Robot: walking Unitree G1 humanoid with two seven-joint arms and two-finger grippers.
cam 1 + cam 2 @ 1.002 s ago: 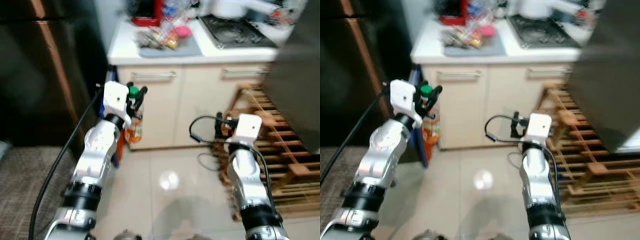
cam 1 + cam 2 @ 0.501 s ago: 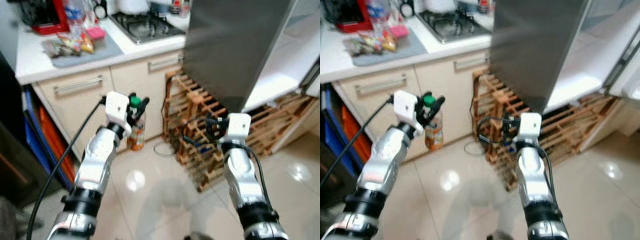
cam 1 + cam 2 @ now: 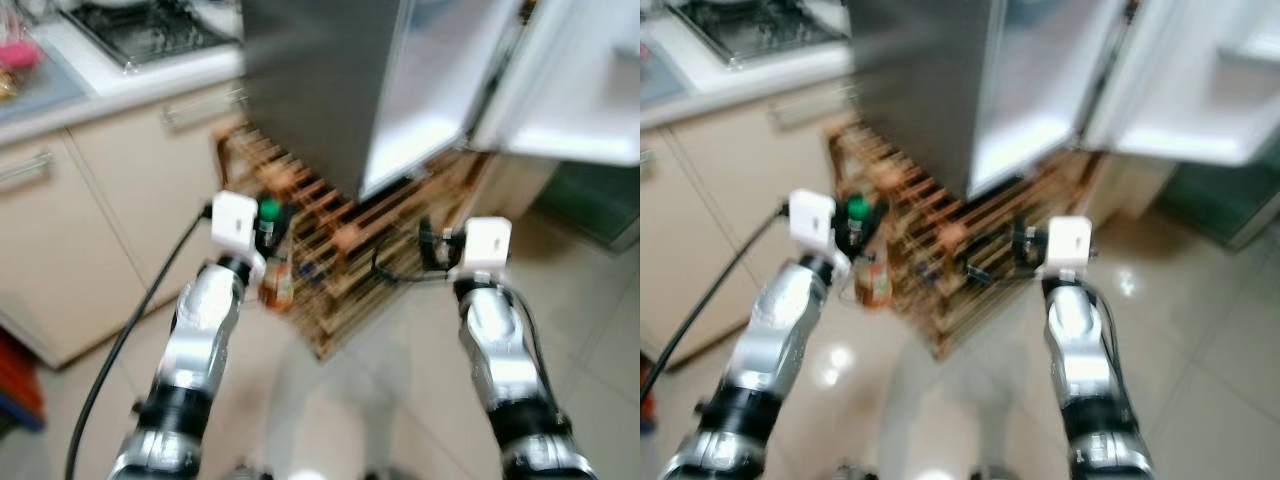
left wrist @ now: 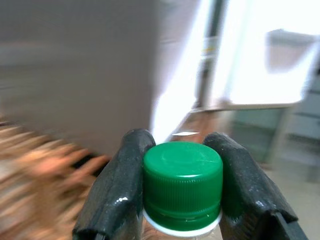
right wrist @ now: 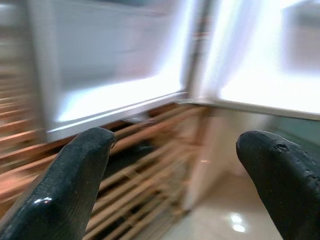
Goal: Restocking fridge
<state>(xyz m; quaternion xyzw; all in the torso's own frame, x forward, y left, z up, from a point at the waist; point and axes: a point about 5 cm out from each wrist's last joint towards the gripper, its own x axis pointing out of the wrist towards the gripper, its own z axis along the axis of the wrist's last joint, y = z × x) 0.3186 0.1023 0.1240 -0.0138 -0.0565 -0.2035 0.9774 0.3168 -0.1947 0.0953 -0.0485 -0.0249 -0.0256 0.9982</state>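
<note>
Left gripper (image 4: pixel 182 185) clamped on the neck of a bottle (image 3: pixel 277 280), black fingers (image 4: pixel 120 190) pressed to either side of its green cap (image 4: pixel 182 182). Held upright in front of the robot, out over the pale tiled floor (image 3: pixel 590 300), orange liquid showing in the lower part, though blurred. Just beyond the bottle, a wooden slatted rack (image 3: pixel 345 240) standing on the floor against the base of the fridge. Grey fridge (image 3: pixel 320 90) rising above the rack, its door (image 3: pixel 1200 90) swung open to the right, bright white interior (image 5: pixel 120 95) showing between door and body. Right gripper (image 5: pixel 180 190) raised at the same height as the left, spread wide and holding nothing, pointing toward the fridge opening and the rack below it. Further left, cream cabinet fronts (image 3: pixel 120 190) under a white counter with a gas hob (image 3: pixel 150 30) on top. Head views smeared with motion blur throughout.
</note>
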